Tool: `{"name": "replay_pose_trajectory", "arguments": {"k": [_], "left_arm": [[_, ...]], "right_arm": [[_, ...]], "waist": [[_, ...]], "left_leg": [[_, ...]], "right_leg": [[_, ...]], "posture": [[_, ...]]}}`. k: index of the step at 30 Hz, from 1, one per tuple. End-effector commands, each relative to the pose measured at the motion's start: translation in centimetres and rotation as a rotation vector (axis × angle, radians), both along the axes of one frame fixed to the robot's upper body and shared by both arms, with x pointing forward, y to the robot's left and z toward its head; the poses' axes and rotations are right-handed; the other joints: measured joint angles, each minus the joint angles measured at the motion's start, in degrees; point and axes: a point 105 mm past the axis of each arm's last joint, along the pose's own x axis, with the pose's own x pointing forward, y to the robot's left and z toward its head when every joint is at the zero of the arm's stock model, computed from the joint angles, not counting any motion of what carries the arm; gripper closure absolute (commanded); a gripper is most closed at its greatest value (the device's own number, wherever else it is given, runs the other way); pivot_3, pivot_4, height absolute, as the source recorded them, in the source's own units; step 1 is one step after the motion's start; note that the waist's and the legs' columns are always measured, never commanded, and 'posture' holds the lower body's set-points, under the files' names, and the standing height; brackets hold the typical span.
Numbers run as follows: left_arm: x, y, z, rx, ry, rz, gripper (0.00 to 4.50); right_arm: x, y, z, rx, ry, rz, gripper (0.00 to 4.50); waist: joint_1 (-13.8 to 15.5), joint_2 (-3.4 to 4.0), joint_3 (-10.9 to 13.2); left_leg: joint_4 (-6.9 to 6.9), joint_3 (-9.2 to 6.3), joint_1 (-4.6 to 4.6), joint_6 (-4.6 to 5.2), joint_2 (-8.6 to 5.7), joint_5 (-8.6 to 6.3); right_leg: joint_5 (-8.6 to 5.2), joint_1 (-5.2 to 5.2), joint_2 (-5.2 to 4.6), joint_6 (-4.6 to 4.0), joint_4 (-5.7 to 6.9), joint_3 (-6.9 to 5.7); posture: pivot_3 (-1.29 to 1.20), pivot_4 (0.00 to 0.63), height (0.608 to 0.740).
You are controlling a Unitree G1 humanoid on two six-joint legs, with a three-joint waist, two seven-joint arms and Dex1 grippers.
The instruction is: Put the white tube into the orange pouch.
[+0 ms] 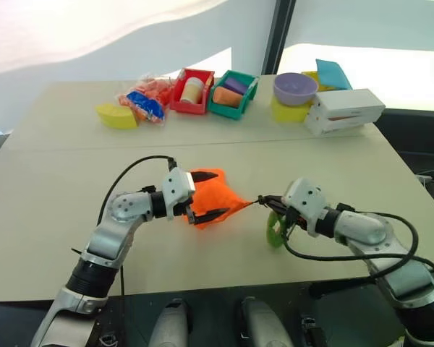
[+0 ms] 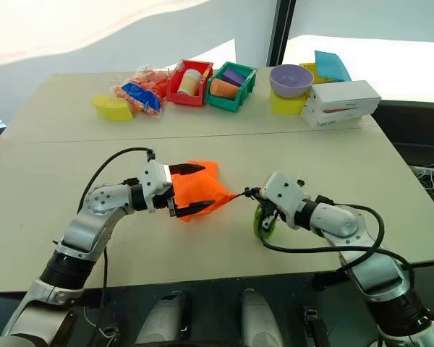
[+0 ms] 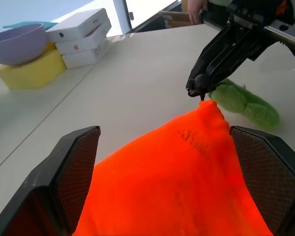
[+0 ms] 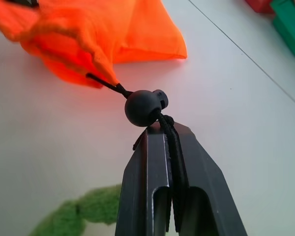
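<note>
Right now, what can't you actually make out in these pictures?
- White tube: nowhere to be made out; if inside the orange pouch, the fabric hides it.
- Pouch mouth: in view by the cord, but the inside can't be seen.
- Red bin contents: too small to identify.
- Green ring: partly behind right hand.

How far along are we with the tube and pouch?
Looks late-stage, though the tube's whereabouts can't be seen. The left gripper straddles the orange pouch, open. The right gripper is shut on the black drawstring cord behind its toggle, pouch mouth not yet cinched. Left: confirm the tube is inside, then release.
</note>
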Motion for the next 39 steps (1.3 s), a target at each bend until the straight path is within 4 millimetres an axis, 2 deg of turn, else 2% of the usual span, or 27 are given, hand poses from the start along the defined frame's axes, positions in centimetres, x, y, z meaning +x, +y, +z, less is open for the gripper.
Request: {"name": "replay_pose_trajectory", "arguments": {"k": [1,6,10,14,17,23,33,39], "left_arm": [[-0.1,-1.0,2.4,-0.007,-0.082,-0.070,0.00],[-0.1,-3.4,2.7,0.076,-0.161,-0.153,0.00],[-0.3,-4.8,1.9,0.150,-0.201,-0.199,0.00],[0.6,-5.4,1.2,0.196,-0.252,-0.147,0.00],[0.4,-6.3,0.8,0.178,-0.266,-0.113,0.00],[0.6,-6.5,-0.1,0.110,-0.143,-0.037,0.00],[1.1,-6.3,-0.3,0.080,0.040,-0.088,0.00],[1.1,-6.4,-0.4,0.094,0.060,-0.108,0.00]], "right_arm": [[0.3,0.2,1.1,-0.045,-0.098,0.026,4.45],[0.3,0.8,1.1,-0.061,-0.110,0.048,4.45],[0.3,1.2,1.1,-0.053,-0.098,0.049,4.45],[0.1,1.3,1.1,-0.036,-0.071,0.030,4.45],[-0.1,1.4,1.1,0.019,-0.020,-0.002,4.45],[-0.7,2.1,1.3,0.088,0.046,0.004,4.45],[-0.7,2.1,1.3,0.050,0.047,-0.003,4.45],[-0.7,2.1,1.4,0.049,0.042,-0.014,4.45]], "waist": [[0.01,0.00,0.00],[-0.03,0.00,0.00],[-0.15,0.00,0.00],[-0.09,0.00,0.00],[-0.04,0.00,0.00],[-0.08,0.00,0.00],[-0.07,0.00,0.00],[-0.08,0.00,0.00]], "left_leg": [[0.01,0.00,0.00,0.00,0.00,0.00],[0.01,0.00,0.00,0.00,-0.02,0.00],[-0.01,0.00,0.00,0.00,-0.01,0.00],[0.00,-0.01,0.00,0.01,-0.01,0.00],[0.00,-0.01,0.00,0.01,-0.01,0.00],[0.01,-0.02,-0.01,0.01,-0.01,0.00],[0.01,-0.04,0.01,0.01,-0.02,0.00],[0.01,-0.04,0.01,0.01,-0.02,0.00]], "right_leg": [[0.00,0.00,0.00,0.00,0.00,0.00],[0.01,0.02,0.00,0.00,0.00,0.00],[0.01,0.01,0.02,-0.01,0.00,0.01],[0.01,0.00,0.02,-0.01,0.01,0.00],[0.01,0.00,0.02,0.00,0.02,0.01],[0.02,0.01,0.01,0.01,0.05,0.01],[0.00,0.01,0.02,0.03,0.08,0.00],[0.00,0.00,0.02,0.02,0.08,0.00]], "posture": [[0.00,0.150,0.740],[0.00,0.150,0.740],[0.00,0.150,0.740],[0.00,0.150,0.740],[0.00,0.150,0.740],[0.00,0.150,0.740],[0.00,0.150,0.740],[0.00,0.150,0.740]]}}
